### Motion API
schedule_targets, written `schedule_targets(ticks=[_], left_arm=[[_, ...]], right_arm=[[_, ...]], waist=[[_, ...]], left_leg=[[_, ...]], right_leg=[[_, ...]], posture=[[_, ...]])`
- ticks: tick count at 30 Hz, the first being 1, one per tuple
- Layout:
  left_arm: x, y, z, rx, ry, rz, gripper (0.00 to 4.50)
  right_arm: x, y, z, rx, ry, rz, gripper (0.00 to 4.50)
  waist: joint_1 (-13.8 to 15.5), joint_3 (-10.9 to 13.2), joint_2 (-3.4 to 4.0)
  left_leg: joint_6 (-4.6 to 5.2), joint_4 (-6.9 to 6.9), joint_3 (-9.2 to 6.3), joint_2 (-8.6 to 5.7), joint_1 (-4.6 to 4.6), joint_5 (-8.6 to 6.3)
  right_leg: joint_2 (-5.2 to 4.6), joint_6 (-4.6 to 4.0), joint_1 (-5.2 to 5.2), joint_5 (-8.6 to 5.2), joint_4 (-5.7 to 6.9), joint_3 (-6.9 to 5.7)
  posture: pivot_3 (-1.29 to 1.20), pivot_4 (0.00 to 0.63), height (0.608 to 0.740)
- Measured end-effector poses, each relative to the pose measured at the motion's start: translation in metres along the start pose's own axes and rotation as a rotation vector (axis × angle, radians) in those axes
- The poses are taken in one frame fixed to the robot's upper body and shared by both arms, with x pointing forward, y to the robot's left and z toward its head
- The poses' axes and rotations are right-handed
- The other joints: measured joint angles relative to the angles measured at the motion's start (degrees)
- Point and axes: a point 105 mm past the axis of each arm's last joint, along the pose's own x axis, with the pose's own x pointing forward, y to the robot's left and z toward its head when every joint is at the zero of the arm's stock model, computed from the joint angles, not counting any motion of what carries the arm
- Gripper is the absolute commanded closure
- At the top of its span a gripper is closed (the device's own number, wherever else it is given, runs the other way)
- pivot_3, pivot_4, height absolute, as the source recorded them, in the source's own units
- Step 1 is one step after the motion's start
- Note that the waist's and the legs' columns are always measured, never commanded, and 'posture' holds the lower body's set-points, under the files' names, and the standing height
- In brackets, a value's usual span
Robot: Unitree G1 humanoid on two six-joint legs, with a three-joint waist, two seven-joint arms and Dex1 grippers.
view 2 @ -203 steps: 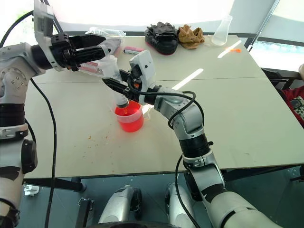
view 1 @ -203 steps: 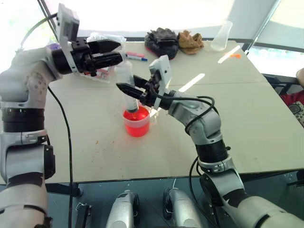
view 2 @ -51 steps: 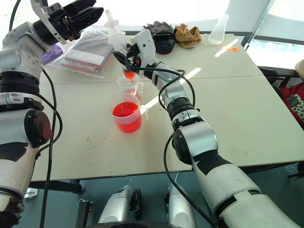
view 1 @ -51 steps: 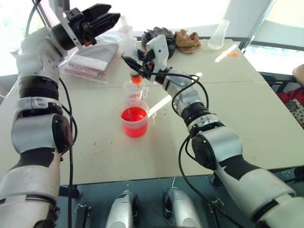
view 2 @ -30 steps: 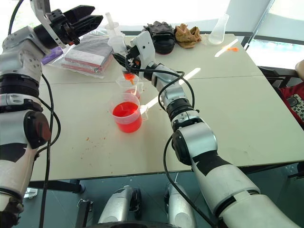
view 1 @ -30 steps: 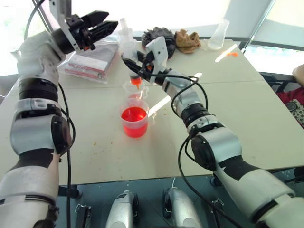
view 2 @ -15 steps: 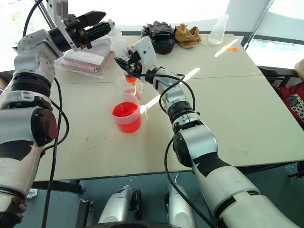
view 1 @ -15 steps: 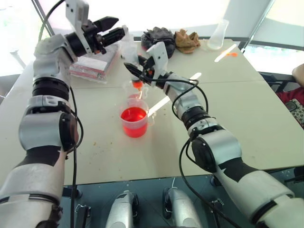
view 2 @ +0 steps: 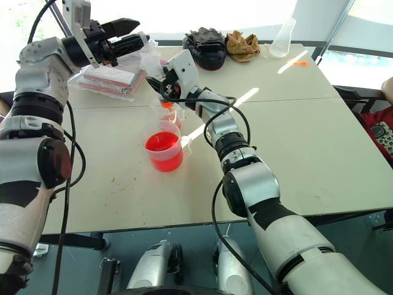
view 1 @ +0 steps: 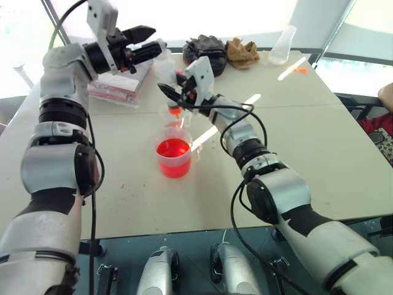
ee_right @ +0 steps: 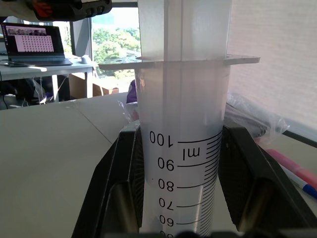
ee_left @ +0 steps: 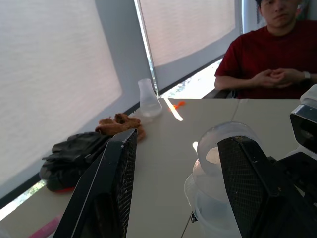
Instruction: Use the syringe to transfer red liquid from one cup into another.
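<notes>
My right gripper [view 1: 172, 93] is shut on the barrel of the clear syringe [view 1: 166, 69], which I hold upright; in the right wrist view its black scale marks [ee_right: 181, 163] sit between my fingers. The orange tip [view 1: 176, 110] hangs just over the smaller clear cup [view 1: 174, 118]. In front of that stands the wider cup [view 1: 174, 161] full of red liquid [view 1: 173, 149]. My left gripper [view 1: 156, 38] is open beside the white plunger top [ee_left: 224, 145], which sits under one finger [ee_left: 116, 168] without being pinched.
A plastic-wrapped pack [view 1: 120, 78] lies at the back left. Black gloves [view 1: 206, 49], a brown cloth [view 1: 244, 52] and a clear flask [view 1: 282, 46] line the far edge. A person in a red shirt [ee_left: 277, 54] sits beyond the table's right side.
My left gripper has come a little right and down, up to the plunger top. The right gripper holds the syringe still over the smaller cup; several seconds ago its tip was in the red cup.
</notes>
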Motion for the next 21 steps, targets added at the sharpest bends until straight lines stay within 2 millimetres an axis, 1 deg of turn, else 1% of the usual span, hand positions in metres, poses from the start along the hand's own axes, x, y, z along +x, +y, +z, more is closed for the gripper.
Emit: schedule_targets(ticks=[15,21], left_arm=[[-0.003,-0.005,-0.014,-0.008,0.022,-0.014,1.92],[-0.002,-0.005,-0.013,-0.004,0.021,-0.014,1.92]], right_arm=[[0.000,0.002,-0.003,0.029,0.019,0.022,3.01],[0.000,0.000,0.003,0.021,0.012,0.028,3.01]], waist=[[0.02,0.00,0.00],[0.02,0.00,0.00]], left_leg=[[0.00,0.00,-0.01,0.00,0.00,0.00],[0.00,0.00,-0.01,0.00,0.00,0.00]], right_leg=[[0.00,0.00,0.00,0.00,0.00,0.00],[0.00,0.00,0.00,0.00,0.00,0.00]], posture=[[0.00,0.150,0.740],[0.00,0.150,0.740]])
